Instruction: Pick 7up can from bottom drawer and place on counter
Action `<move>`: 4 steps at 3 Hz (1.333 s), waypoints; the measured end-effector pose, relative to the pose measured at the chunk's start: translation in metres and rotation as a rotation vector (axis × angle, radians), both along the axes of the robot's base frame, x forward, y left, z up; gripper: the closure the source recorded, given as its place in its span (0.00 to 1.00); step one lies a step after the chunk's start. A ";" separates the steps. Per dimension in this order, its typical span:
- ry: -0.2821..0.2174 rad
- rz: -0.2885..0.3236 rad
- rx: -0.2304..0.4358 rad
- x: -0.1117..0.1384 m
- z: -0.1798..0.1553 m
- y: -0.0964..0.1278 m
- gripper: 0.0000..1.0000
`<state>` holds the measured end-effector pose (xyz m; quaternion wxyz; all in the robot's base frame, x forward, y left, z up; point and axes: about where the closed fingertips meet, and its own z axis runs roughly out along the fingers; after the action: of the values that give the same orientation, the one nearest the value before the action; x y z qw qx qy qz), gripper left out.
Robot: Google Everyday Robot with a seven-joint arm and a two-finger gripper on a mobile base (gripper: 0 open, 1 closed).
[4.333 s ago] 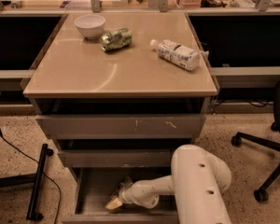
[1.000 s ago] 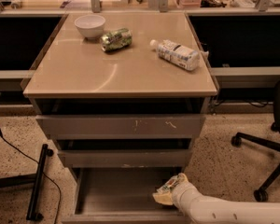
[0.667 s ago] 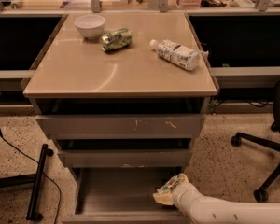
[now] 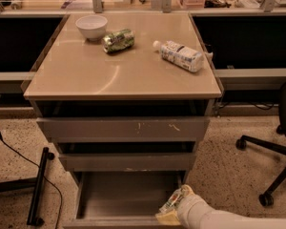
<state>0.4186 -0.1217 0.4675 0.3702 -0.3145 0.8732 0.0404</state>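
Note:
The bottom drawer (image 4: 119,194) is pulled open, showing a bare grey floor. My gripper (image 4: 170,209) is at the drawer's front right corner, on a white arm that comes in from the lower right. It is shut on the 7up can (image 4: 174,198), a pale silver can with green markings that shows just above the yellowish fingers, over the drawer's right edge. The tan counter (image 4: 86,75) lies well above, on top of the cabinet.
On the counter lie a white bowl (image 4: 91,26), a shiny green can (image 4: 118,40) on its side and a white-labelled plastic bottle (image 4: 181,55). The two upper drawers are slightly open. An office chair base (image 4: 271,156) stands at the right, a black stand and cable (image 4: 38,185) at the left.
Since 4.3 s ago the arm has swung out from over the drawer and the gripper moved from the drawer's left floor to its right front corner. Over the last second it moved.

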 end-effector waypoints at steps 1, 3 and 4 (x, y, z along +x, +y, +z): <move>-0.020 0.065 -0.052 -0.039 0.080 -0.016 1.00; -0.072 0.102 -0.051 -0.035 0.097 -0.013 1.00; -0.208 0.243 -0.106 -0.027 0.156 0.014 1.00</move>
<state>0.3912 -0.1072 0.6236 0.4341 -0.4393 0.7865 0.0060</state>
